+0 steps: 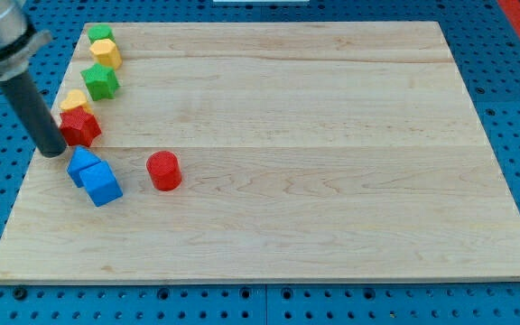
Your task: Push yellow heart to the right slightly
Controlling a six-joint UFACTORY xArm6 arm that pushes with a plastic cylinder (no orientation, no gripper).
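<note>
Yellow heart [73, 98] lies just up-right of my tip [53, 152] (a bare rod, holding nothing), wedged against the red block [80, 126]; approach step judged in hand, next needing the tip at the heart's left flank before a short rightward push.

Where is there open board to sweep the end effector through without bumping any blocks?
The board is bare right of the red cylinder, and along the view's bottom edge below the blue blocks. It is crowded along the left edge: green block, yellow block, green block, yellow heart, red block. My tip sits left of the red block.
</note>
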